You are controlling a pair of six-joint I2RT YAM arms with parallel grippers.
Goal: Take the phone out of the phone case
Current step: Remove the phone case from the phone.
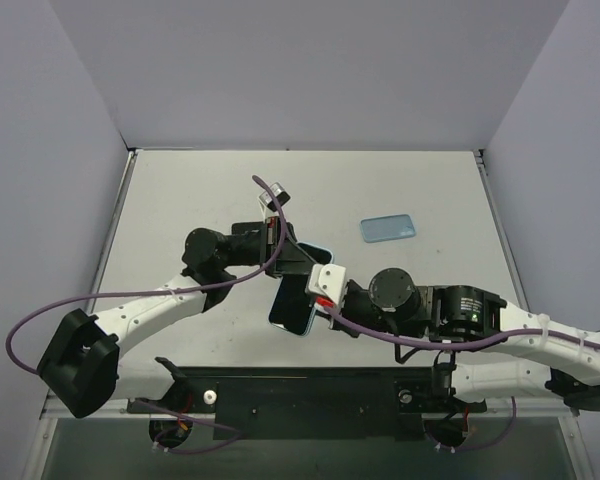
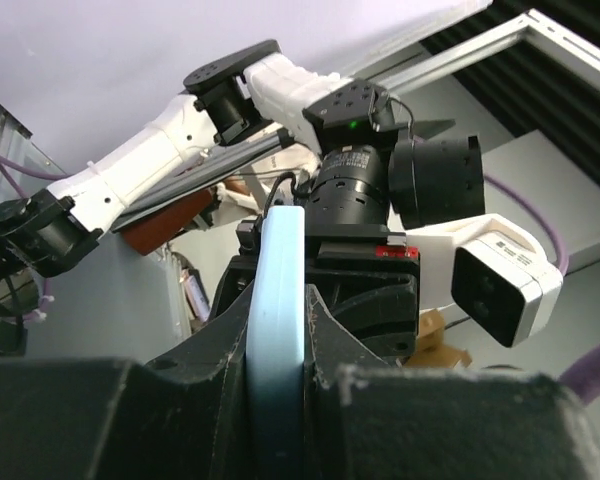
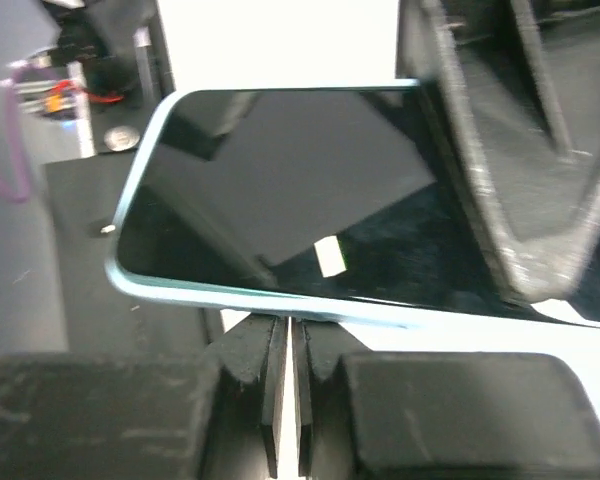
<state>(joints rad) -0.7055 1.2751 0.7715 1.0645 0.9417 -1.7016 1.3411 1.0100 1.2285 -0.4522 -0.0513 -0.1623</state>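
Phone (image 2: 278, 345) sits edge-on in the left pincer (image 2: 280, 300), whose two dark fingers press against its front and back, so that pincer is gripping the phone. Facing it, the right pincer (image 3: 285, 385) has its jaws drawn in to a thin slit with nothing visible between them. The phone case's long pale-blue edge lies just past those tips, and I cannot tell whether they touch it.

From above, both pincers meet over the middle of the tabletop (image 1: 180, 200), a little toward the near edge. The phone is between them and appears to be lifted off the surface.

Outward from there, another object lies flat by itself toward the right edge. It is a pale-blue slab, well apart from the phone and nearer the far edge than the pincers are.

The separation does not look done, and the pale rim around the dark screen reads as the edge of a case still on the phone. What seems left is to pull the phone out of its case and set it down.

There is open room for that on the left half, out toward the far-left corner, and in a band along the far edge. The near edge is crowded by the arm bases and the right arm's elbow. A purple cable (image 1: 263, 186) arcs close over the left wrist and could snag, and walls rise at the left, far and right edges.
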